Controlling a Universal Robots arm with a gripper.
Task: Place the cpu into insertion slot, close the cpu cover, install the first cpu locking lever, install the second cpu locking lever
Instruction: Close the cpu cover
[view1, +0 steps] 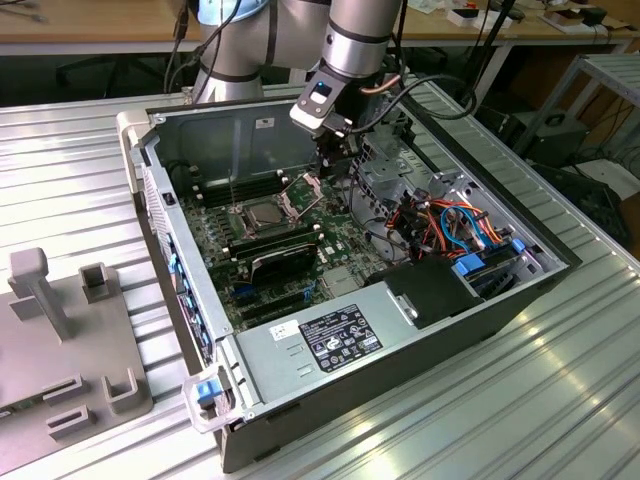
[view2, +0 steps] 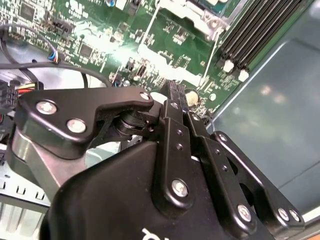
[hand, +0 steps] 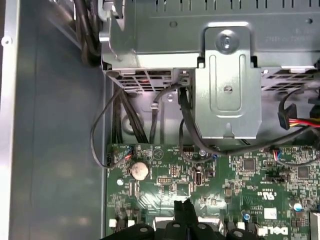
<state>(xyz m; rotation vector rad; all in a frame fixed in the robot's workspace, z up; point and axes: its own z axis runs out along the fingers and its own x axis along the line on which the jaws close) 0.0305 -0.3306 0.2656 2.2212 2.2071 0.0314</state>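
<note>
The cpu (view1: 262, 212), a flat silver-grey square, lies in the insertion slot (view1: 238, 224) on the green motherboard inside the open computer case. The cpu cover (view1: 301, 189) stands tilted up at the socket's edge on the exterior view's right. My gripper (view1: 324, 160) hangs just above and right of the raised cover, close to it without clear contact. In both wrist views its black fingertips (view2: 175, 90) (hand: 183, 206) are pressed together with nothing between them. A corner of the socket's metal frame (view2: 212, 22) shows in the second wrist view.
Black memory slots (view2: 255, 35) run beside the socket. A black block (view1: 285, 258) sits in front of it. The power supply (view1: 335, 335) fills the near side; a drive cage (hand: 227, 85) and coloured cables (view1: 450, 220) crowd the exterior view's right. A grey fixture (view1: 60, 340) stands outside the case.
</note>
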